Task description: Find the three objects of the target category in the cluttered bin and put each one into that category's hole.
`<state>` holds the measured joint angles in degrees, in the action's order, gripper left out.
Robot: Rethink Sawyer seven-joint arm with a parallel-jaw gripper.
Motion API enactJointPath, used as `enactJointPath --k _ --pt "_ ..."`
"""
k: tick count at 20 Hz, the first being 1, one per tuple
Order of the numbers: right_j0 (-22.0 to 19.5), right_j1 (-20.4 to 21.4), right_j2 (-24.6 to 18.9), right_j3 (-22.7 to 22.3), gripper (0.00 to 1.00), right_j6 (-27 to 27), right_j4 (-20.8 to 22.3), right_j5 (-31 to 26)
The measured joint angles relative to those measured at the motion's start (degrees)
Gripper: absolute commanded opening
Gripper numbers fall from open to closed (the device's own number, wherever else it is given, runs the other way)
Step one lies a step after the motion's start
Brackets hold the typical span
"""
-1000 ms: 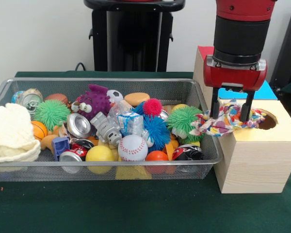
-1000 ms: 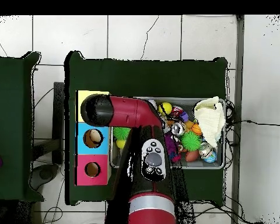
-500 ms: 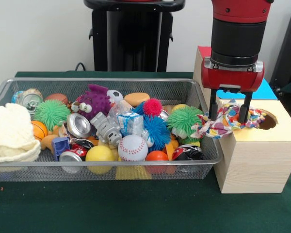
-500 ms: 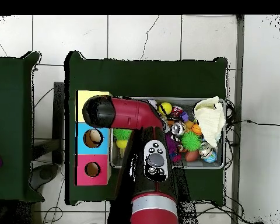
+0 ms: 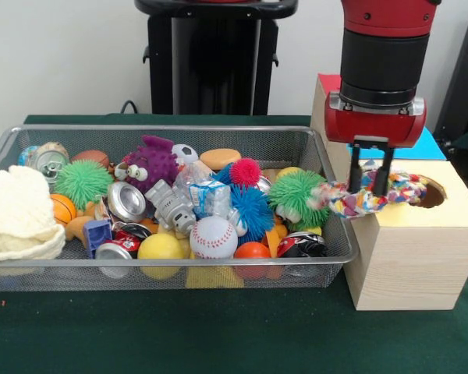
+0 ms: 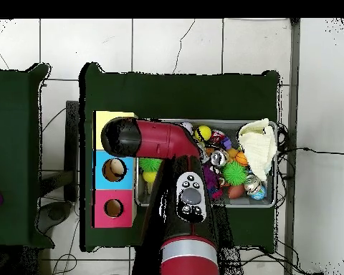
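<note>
The hand point(image 5: 370, 187) is hanging straight down over the wooden box point(image 5: 409, 257), its two dark fingers point(image 5: 356, 167) pinching in on a multicoloured rope toy point(image 5: 366, 196). The toy is lying across the box's top, one frayed end drooping at 9 o'clock over the rim of the wire bin point(image 5: 171, 274), the other end reaching toward the round hole point(image 5: 431, 194) at 3 o'clock of the hand. The toy's end is sitting just at the hole's edge, not inside it.

The bin is sitting on the green bench point(image 5: 218, 335), touching or just beside the box. Inside it, clutter is piling up: a white baseball point(image 5: 213, 237) at 8 o'clock of a blue spiky ball point(image 5: 253, 210), a yellow ball point(image 5: 160, 249) at 9 o'clock of the baseball, a green fuzzy ball point(image 5: 295, 196) at the bin's right end, a purple spiky creature point(image 5: 151, 161) toward 12 o'clock, and a cream knitted cloth point(image 5: 17, 214) filling the left end. A crushed silver can point(image 5: 126, 201) is leaning beside a grey toy robot point(image 5: 170, 206).

In the overhead view the red arm point(image 6: 155, 140) is covering the box's yellow section point(image 6: 103, 118); the blue section point(image 6: 115, 170) and the pink section point(image 6: 113, 208) are each showing an open hole at 6 o'clock of it.
</note>
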<state>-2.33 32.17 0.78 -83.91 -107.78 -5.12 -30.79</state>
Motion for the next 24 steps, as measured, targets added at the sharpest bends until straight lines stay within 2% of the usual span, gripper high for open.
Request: enactJointPath --k 16,21,23,24 --pt "0.82 -0.28 0.66 1.22 0.0 0.0 0.51 -0.82" --pt "4.39 -1.28 3.34 6.82 0.0 0.0 3.26 -8.35" --pt "7.82 -2.05 5.51 12.13 0.0 0.0 5.37 -16.45" --pt "8.61 -2.18 5.93 13.34 0.0 0.0 5.77 -18.33"
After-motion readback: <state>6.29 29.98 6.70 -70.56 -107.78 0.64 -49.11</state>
